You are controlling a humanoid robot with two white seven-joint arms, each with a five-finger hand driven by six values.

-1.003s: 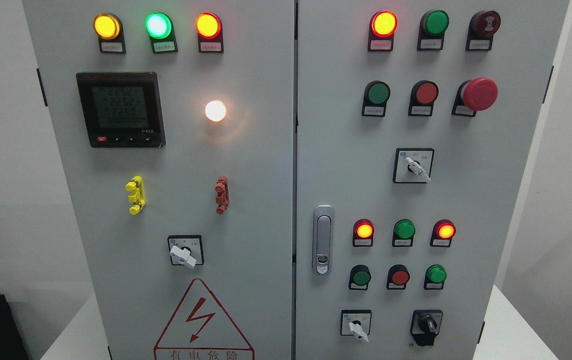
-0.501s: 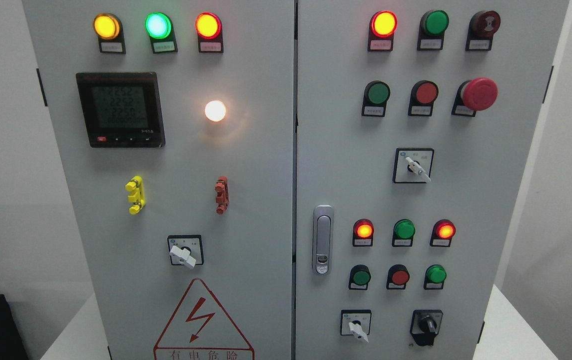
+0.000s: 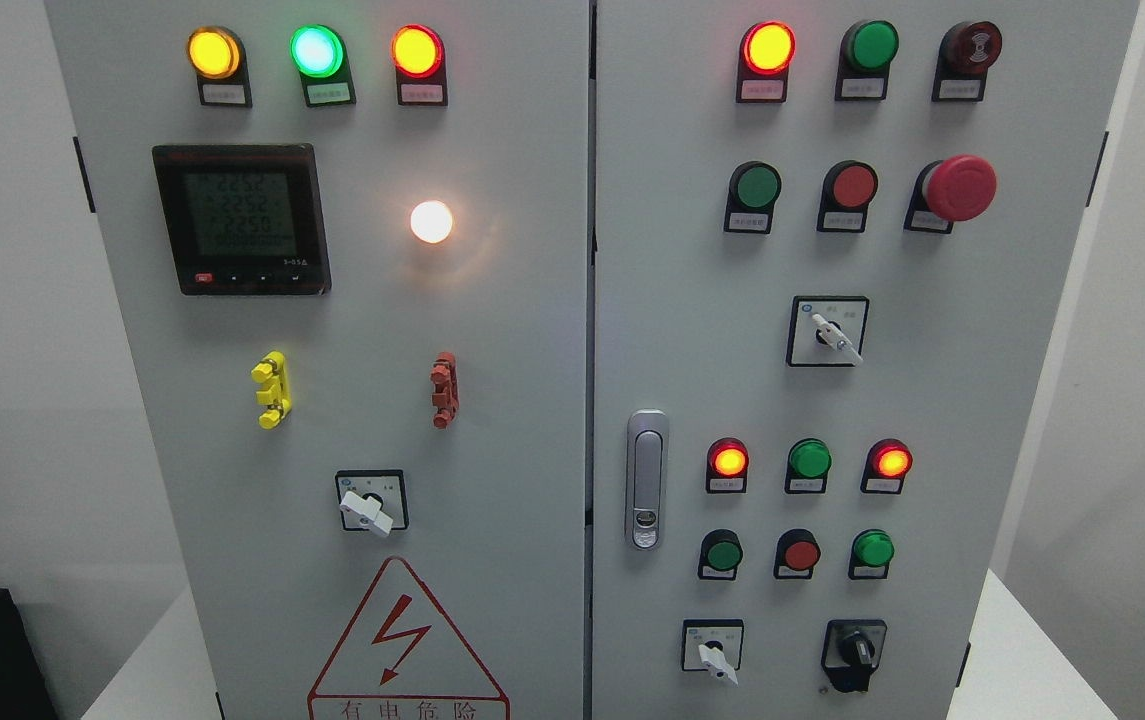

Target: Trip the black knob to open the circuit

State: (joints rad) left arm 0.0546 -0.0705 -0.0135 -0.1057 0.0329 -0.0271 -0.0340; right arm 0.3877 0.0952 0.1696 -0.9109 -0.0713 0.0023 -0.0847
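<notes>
Head view: black knob (image 3: 856,652) sits bottom right on the grey cabinet's (image 3: 532,400) right door, just right of a white selector switch (image 3: 713,650). Neither hand is in frame, so can't tell their state.

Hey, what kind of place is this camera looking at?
Probably an electrical control room or training lab: a grey control cabinet with lit indicator lamps, a digital power meter, a red emergency stop and a black knob.
</notes>
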